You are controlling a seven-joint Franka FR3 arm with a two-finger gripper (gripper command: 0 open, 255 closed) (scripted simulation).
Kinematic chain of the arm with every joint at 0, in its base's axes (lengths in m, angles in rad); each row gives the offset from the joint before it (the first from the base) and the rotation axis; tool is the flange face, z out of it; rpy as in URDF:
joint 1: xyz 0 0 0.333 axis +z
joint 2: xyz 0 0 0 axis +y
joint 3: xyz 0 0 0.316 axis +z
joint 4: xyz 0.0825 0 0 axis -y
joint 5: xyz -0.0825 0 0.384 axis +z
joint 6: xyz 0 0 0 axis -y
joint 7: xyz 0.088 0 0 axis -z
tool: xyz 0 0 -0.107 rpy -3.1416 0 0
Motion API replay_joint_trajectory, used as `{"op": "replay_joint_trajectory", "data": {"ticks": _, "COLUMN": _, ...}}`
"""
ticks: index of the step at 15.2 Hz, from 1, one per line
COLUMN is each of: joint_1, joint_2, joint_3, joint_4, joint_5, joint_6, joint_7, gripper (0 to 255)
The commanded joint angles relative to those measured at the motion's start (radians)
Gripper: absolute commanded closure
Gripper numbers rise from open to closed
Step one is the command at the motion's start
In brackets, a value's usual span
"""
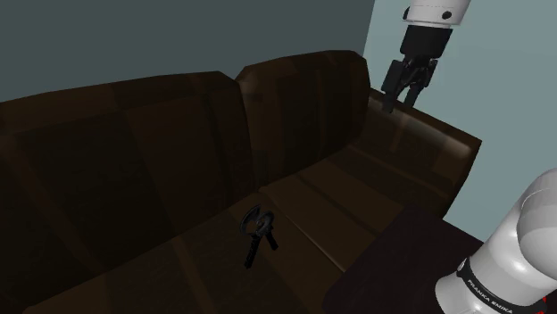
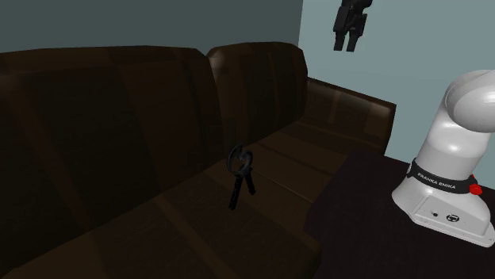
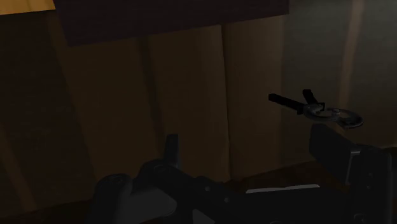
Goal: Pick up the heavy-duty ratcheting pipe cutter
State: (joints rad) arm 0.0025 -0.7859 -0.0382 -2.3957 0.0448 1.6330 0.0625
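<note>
Though dim all over, can make out cutter [image 1: 260, 234] lying flat on seat of dark brown sofa [image 1: 134, 152], near seam between two seat cushions. Looks black throughout. Rounded head toward backrest, two long handles splayed toward seat's front. Touches nothing but cushion. Confirmed from second exterior view: cutter [image 2: 240, 176] on seat, head up-frame, handles fanning down-frame.

Find claw [image 1: 402, 103] high up and well apart from cutter, hanging before grey-blue wall [image 1: 500, 80], over armrest [image 1: 428, 143] end of sofa at shoulder view's right. Points downward. Spread fingers [image 1: 393, 89], plain gap between, nothing pinched. Matching read from second exterior view: two black fingers [image 2: 339, 40] side by side with slit of wall between, close to top edge.

Through wrist view, spot cutter [image 3: 315, 109] out past one finger, small against brown cushions. Ringed head catching a little light; dark handles running off from it. Black claw housing bulking in foreground, detail hard to tell.

Note white arm [image 1: 437, 11] entering at shoulder view's top right, straight above claw. Note white base [image 2: 444, 182] with black band lettered FRANKA EMIKA, sitting on dark stand [image 2: 357, 206] just beside sofa's seat front. Small red knob [image 2: 476, 189] on base's side. Backrest split in two sections like seat; faint sheen along armrest top. Rest of sofa stretching off to shoulder view's left, deep in shadow.
</note>
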Motion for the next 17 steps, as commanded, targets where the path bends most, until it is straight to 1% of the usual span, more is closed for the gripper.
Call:
{"op": "replay_joint_trajectory", "data": {"ticks": 1, "joint_1": 0.000, "joint_2": 0.000, "joint_3": 0.000, "joint_4": 0.000, "joint_5": 0.000, "joint_6": 0.000, "joint_7": 0.000, "gripper": 0}}
{"op": "replay_joint_trajectory", "data": {"ticks": 9, "joint_1": 0.008, "joint_2": 0.175, "joint_3": 0.130, "joint_4": -0.062, "joint_5": 0.113, "joint_6": 0.165, "joint_7": 0.248, "gripper": 0}}
{"op": "replay_joint_trajectory", "data": {"ticks": 17, "joint_1": 0.019, "joint_2": 0.433, "joint_3": 0.239, "joint_4": -0.039, "joint_5": 0.204, "joint_6": 0.343, "joint_7": 0.474, "gripper": 0}}
